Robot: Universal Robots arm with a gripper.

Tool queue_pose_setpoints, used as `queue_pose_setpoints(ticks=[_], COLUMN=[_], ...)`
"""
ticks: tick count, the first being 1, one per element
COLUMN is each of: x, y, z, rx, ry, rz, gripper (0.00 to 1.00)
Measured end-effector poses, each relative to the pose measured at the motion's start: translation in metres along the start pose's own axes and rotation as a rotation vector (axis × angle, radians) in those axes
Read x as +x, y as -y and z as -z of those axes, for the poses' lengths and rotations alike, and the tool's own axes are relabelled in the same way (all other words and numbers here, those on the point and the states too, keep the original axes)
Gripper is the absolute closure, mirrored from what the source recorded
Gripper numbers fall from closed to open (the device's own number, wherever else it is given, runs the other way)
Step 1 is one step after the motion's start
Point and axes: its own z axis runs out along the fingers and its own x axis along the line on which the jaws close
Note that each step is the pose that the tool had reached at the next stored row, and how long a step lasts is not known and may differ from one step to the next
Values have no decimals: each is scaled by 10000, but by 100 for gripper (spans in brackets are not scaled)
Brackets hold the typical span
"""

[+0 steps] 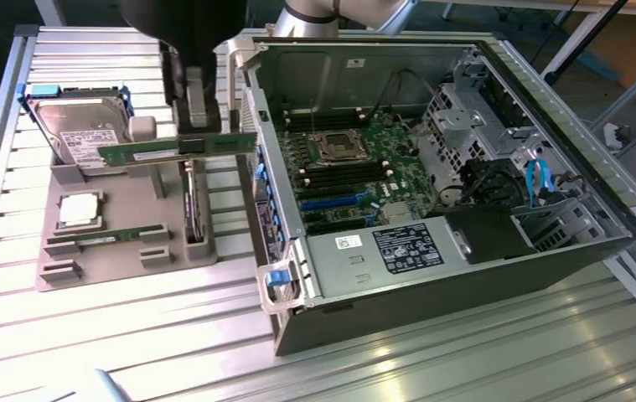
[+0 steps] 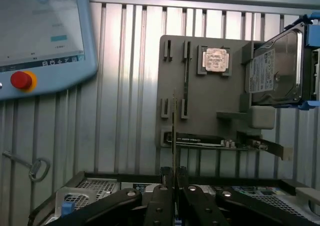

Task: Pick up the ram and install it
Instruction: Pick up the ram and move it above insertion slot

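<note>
In the exterior view my gripper (image 1: 208, 134) is shut on the ram (image 1: 150, 152), a long green stick held level and on edge in the air above the grey holder tray (image 1: 116, 272). It hangs just beside the open computer case (image 1: 430, 276), on the exterior view's left of it. A second, like stick (image 1: 106, 239) still stands in the tray. In the wrist view the held ram (image 2: 173, 131) is a thin edge-on line running out from between my fingers (image 2: 160, 198). The motherboard's dark memory slots (image 1: 346, 176) lie inside the case.
The tray also carries a silver processor chip (image 1: 77, 209), a hard drive (image 1: 77, 130) in a blue bracket and a dark expansion card (image 1: 191, 213). A teach pendant (image 2: 40, 36) with a red stop button and a key (image 2: 32, 167) lie on the ribbed metal table (image 1: 127, 343).
</note>
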Motion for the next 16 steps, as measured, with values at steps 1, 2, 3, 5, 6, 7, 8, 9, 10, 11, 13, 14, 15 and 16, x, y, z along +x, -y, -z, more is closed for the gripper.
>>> queue_pose_setpoints(ticks=[1,2,3,5,6,7,8,9,10,11,13,14,15,16], x=[2,4,5,-10,-21,-36,-49,-67,-80,-106,-148,-175,-187,-200], y=[49,111,159,276,311,354,387,433,465,530,642,721,767,819], z=[-1,0,-1,2,4,3,3,2,2,1,1,2,2,3], rx=[0,-1,-1,0,-2,0,0,0,-1,0,0,0,-1,0], ry=[-1,-1,-1,0,-2,-1,0,-1,-1,0,0,0,-1,0], rz=[0,0,0,0,-1,0,0,0,0,0,0,0,0,-1], gripper=[87,87,87,87,87,87,87,87,87,87,87,87,87,87])
